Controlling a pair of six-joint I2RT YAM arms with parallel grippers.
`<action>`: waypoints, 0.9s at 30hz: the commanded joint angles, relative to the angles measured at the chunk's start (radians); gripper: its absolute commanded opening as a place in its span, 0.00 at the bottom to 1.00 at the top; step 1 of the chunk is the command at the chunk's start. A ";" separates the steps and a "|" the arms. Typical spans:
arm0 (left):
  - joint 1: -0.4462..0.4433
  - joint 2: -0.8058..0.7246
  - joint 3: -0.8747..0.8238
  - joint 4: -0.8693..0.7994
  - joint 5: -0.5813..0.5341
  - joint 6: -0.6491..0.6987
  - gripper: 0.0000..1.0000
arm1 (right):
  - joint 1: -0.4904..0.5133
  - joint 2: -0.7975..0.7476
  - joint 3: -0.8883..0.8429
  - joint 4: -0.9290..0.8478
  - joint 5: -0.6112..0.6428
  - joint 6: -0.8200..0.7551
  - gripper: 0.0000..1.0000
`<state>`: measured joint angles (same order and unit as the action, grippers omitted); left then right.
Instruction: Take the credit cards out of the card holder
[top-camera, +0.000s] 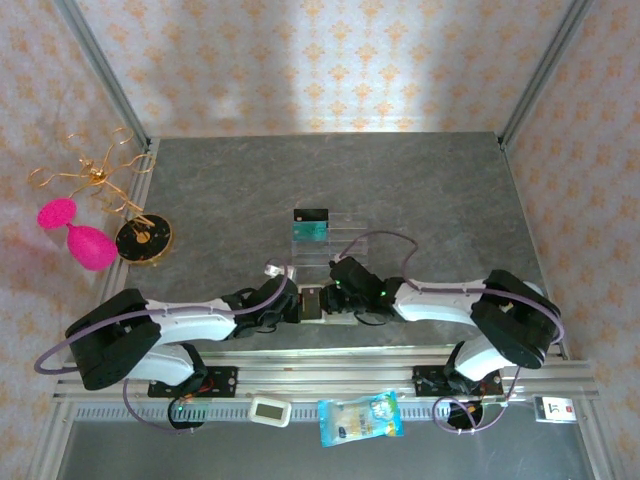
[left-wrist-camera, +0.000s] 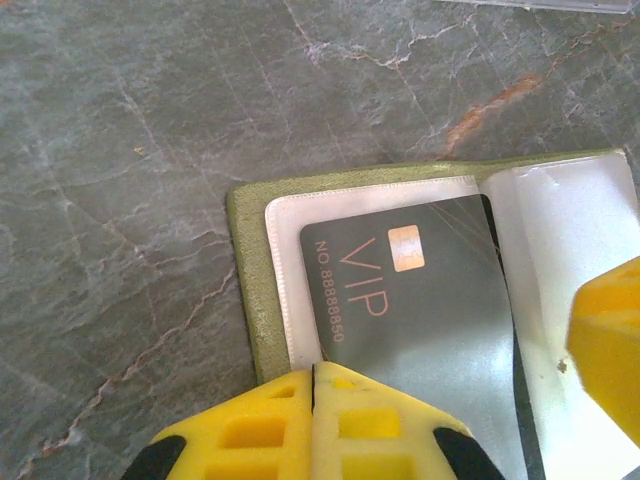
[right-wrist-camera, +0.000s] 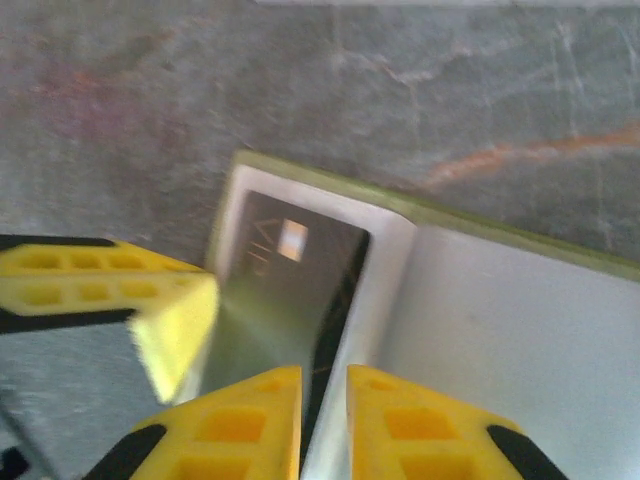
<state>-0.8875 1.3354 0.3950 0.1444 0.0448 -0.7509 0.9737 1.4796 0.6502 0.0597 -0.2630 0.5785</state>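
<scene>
The olive card holder (top-camera: 311, 302) lies open on the grey table between my two grippers. In the left wrist view a dark credit card (left-wrist-camera: 420, 300) marked VIP sits inside the clear pocket, framed by the card holder's olive edge (left-wrist-camera: 245, 290). My left gripper (left-wrist-camera: 313, 372) is shut, its tips resting on the pocket's near edge. My right gripper (right-wrist-camera: 324, 385) stands narrowly open over the card (right-wrist-camera: 290, 290), whose dark edge runs into the gap. One right finger (left-wrist-camera: 610, 340) shows at the left wrist view's right side. Another teal credit card (top-camera: 311, 228) lies farther back.
A clear plastic tray (top-camera: 345, 240) stands behind the card holder, under the teal card. A gold wire stand (top-camera: 95, 175), a pink object (top-camera: 90, 245) and a black-gold disc (top-camera: 143, 238) sit at the left. A snack packet (top-camera: 360, 418) and a white device (top-camera: 269, 410) lie below the rail.
</scene>
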 joint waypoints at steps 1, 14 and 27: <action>0.006 0.001 -0.030 -0.019 0.006 0.001 0.04 | -0.013 -0.001 0.039 0.003 -0.051 0.018 0.19; 0.007 -0.006 -0.056 0.011 0.015 -0.001 0.00 | -0.076 0.063 -0.031 0.090 -0.160 0.118 0.16; 0.007 0.008 -0.057 0.036 0.042 0.010 0.00 | -0.077 0.137 -0.015 0.129 -0.219 0.115 0.14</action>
<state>-0.8875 1.3281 0.3603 0.2035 0.0517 -0.7509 0.8982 1.5852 0.6285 0.1722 -0.4431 0.6880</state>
